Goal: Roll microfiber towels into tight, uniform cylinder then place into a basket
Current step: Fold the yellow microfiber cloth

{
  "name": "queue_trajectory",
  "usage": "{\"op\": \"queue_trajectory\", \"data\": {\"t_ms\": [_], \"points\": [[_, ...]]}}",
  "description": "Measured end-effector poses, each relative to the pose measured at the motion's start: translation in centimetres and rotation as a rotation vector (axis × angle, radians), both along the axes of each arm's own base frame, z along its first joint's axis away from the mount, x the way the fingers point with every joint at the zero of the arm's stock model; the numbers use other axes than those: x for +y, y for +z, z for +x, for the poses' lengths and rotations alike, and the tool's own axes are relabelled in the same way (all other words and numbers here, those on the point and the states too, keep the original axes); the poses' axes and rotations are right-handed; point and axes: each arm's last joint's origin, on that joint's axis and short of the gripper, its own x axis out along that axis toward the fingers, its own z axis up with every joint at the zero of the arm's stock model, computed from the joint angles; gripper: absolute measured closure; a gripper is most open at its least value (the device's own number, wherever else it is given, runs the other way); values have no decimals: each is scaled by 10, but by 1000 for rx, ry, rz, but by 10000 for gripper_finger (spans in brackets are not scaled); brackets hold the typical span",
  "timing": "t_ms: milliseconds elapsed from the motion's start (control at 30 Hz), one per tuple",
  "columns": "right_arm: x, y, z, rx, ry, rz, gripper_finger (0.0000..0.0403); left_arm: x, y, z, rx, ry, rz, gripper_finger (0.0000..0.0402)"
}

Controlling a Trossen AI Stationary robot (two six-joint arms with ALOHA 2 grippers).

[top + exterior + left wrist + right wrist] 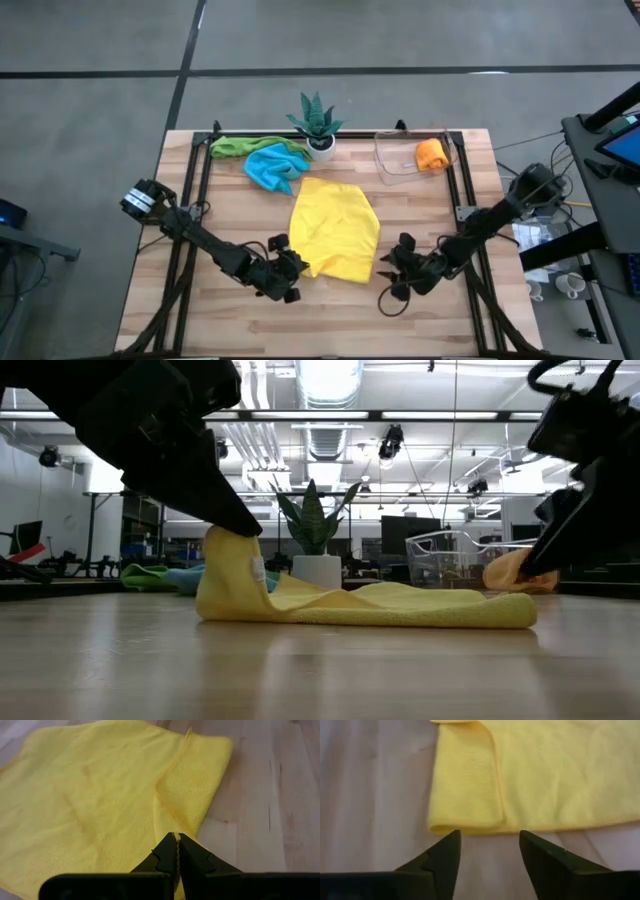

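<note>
A yellow microfiber towel (335, 228) lies spread in the middle of the table, one side strip folded over. My left gripper (295, 268) is shut on its near left corner. My right gripper (387, 262) stands open just off the towel's near right corner, its fingers (445, 857) short of the folded edge (465, 822) and touching nothing. An orange towel (431, 153) sits rolled inside the clear basket (392, 165) at the far right. A green towel (235, 146) and a light blue one (275, 165) lie crumpled at the far left. My left gripper pinches the yellow towel's near left corner (176, 839) between its two fingers, slanting down from the table's near left. One layer or several, I cannot tell. That corner stands raised off the table (232, 555), while the towel's other parts (400, 605) lie flat on the wood.
A spiky green plant in a white pot (318, 125) stands at the far edge between the crumpled towels and the basket. Dark rails (200, 200) run along the table's left and right sides. Bare wood (340, 320) stretches along the near edge.
</note>
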Motion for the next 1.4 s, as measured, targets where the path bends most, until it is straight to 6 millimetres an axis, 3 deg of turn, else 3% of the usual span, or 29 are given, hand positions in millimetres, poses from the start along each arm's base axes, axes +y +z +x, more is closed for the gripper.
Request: {"op": "queue_trajectory", "data": {"t_ms": [167,367,733,833,1100,1400], "points": [[3,-18,12,16,-47,-93,188,0,0,0,3,1,1,402],[6,-31,18,19,-68,-108,195,0,0,0,1,1,1,402],[1,-7,15,-52,-88,-81,220,0,0,0,0,2,0,402],[-3,-3,14,-104,-181,1,220,0,0,0,0,2,1,402],[-19,-20,6,-110,-480,329,220,0,0,0,0,2,1,402],[-11,-22,16,-151,-446,507,220,0,0,0,-1,2,0,402]]}}
